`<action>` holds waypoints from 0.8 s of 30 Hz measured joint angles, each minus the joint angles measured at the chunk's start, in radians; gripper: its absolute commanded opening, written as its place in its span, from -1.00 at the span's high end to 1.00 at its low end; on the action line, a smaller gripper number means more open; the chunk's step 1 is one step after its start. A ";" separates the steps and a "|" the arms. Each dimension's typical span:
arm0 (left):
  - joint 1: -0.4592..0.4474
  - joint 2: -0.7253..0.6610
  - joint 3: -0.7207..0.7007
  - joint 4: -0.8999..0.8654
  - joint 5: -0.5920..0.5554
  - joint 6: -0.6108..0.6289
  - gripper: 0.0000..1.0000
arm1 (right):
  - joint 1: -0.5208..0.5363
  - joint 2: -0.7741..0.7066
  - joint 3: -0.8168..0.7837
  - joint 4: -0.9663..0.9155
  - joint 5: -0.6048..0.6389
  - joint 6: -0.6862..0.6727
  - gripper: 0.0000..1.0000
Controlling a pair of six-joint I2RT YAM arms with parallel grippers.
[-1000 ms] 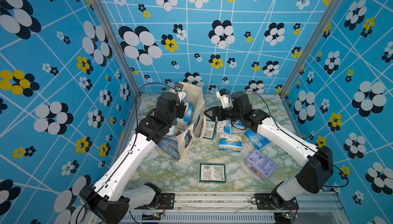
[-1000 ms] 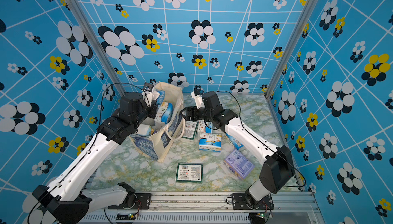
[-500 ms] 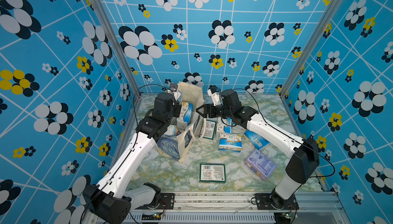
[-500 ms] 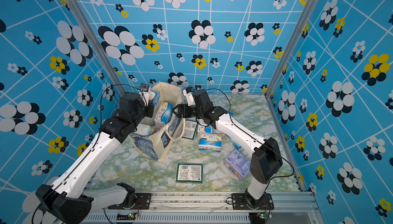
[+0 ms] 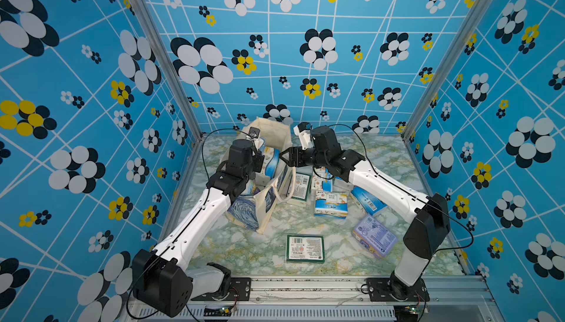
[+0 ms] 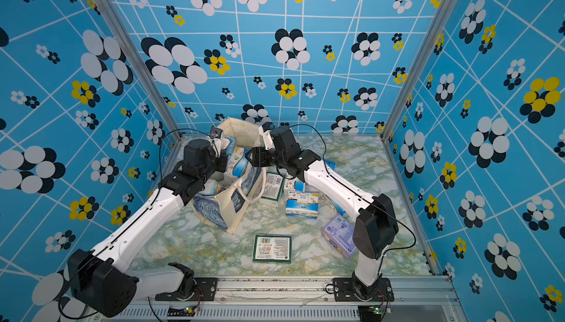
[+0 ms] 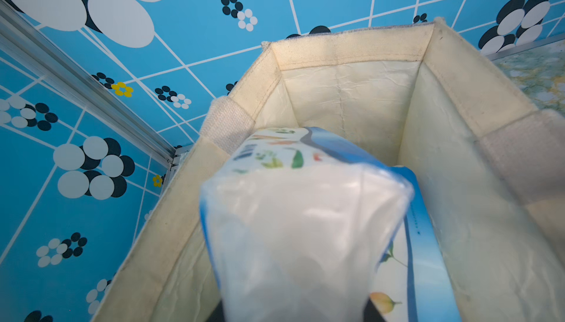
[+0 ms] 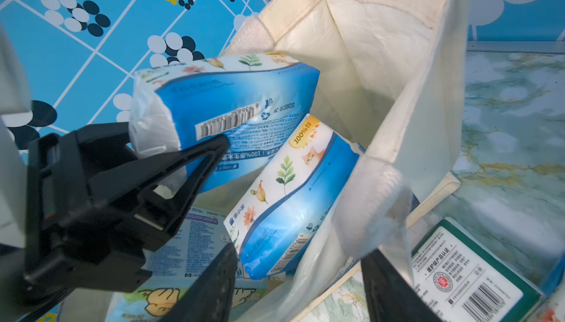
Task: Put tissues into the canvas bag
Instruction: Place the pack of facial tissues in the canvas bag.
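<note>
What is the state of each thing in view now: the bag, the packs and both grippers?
Cream canvas bag with blue print: standing, mouth open, packs inside.
Blue-and-white plastic tissue pack: held in the bag's mouth.
Left gripper: shut on that pack.
Right gripper: open, astride the bag's rim.
Green-and-white pack: lying flat outside the bag.
Lavender pack: lying outside the bag.

light: bright, even; faint shadow beside canvas bag. top views sharp, bowed at edges. tissue pack in bag mouth: blurred.

Marbled tabletop: canvas bag, loose tissue packs
</note>
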 measured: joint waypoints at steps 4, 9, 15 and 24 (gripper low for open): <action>0.013 0.040 0.010 -0.032 -0.005 -0.010 0.16 | 0.000 0.002 0.000 -0.019 0.011 -0.015 -0.32; 0.019 0.047 0.066 -0.132 0.012 -0.074 -0.80 | 0.000 0.009 0.017 -0.045 0.024 -0.034 -0.30; 0.024 -0.061 0.182 -0.216 0.029 -0.124 -0.72 | 0.000 0.019 0.032 -0.063 0.029 -0.045 -0.29; 0.048 -0.209 0.269 -0.347 -0.082 -0.158 -0.11 | 0.000 0.018 0.032 -0.083 0.034 -0.095 -0.34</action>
